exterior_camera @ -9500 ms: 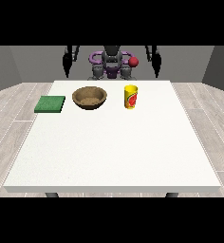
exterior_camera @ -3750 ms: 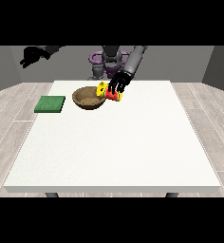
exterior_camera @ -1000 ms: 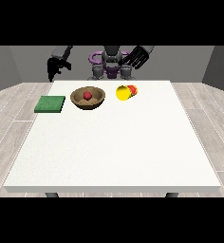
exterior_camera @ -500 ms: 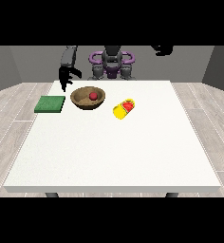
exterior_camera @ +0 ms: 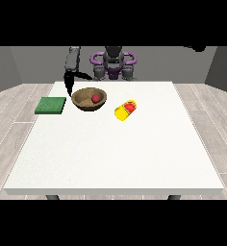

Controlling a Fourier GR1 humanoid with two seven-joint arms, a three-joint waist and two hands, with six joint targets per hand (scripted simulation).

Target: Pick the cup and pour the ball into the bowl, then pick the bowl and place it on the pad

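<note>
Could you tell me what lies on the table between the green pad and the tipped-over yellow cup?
In the front view, the brown bowl with the red ball inside sits between the pad and the cup.

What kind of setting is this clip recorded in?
Probably a bare test room for tabletop handling: a large white table on a wood-plank floor, grey walls, and only a bowl, a red ball, a cup and a green pad.

We see one front view only, set across the white table point(exterior_camera: 115, 153) (high, fairly far back), facing the robot point(exterior_camera: 113, 62) at its far edge.
</note>
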